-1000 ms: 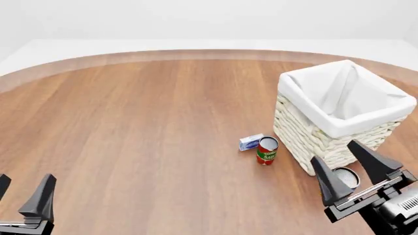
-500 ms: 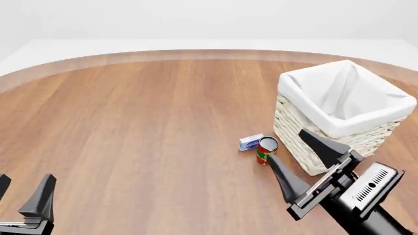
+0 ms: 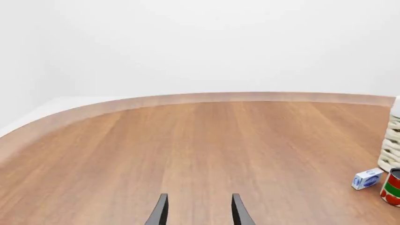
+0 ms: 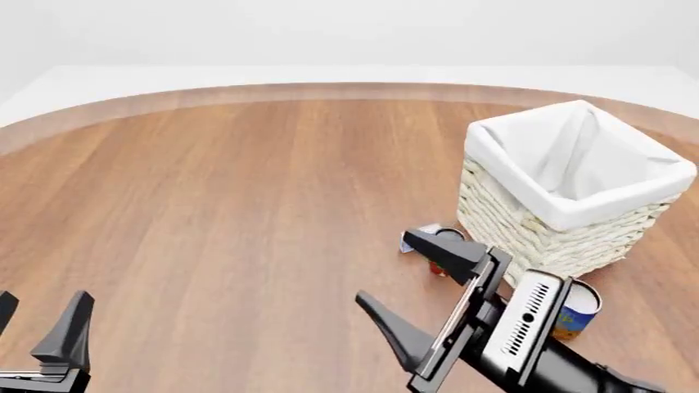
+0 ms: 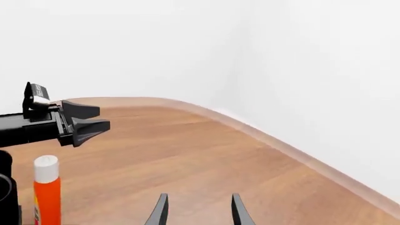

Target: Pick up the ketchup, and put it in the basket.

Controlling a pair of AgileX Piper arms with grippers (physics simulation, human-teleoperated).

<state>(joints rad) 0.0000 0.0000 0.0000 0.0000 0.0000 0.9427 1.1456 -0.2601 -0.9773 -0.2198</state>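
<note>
Both grippers stood open with nothing between their fingers. At the lower middle of the front view, the right gripper [image 4: 413, 274] was turned sideways to point toward the left side of the tabletop [image 4: 241, 205], its two black tapered fingers spread wide, one near the cans and the other lower toward the camera. The left gripper [image 4: 38, 332] sat low at the bottom left corner of that view, its fingers also apart and holding nothing. The orange-red squeeze bottle of ketchup with a white cap [image 5: 47, 190] appeared only in the right wrist view, standing upright on the wooden tabletop, with the left arm's black gripper visible beyond it; in the front view the bottle could not be seen. The large square cream wicker basket with a white cloth liner [image 4: 568, 217] stood on the right side of the tabletop, upright and well apart from the left gripper. Just beside the basket's near left face stood a short red-and-green can [image 3: 392, 187], mostly hidden behind the right gripper in the front view, and a small blue-and-white box [image 3: 367, 178] lay next to it. A blue-and-yellow can [image 4: 575, 311] stood near the basket's front corner, partly covered by the right arm.
</note>
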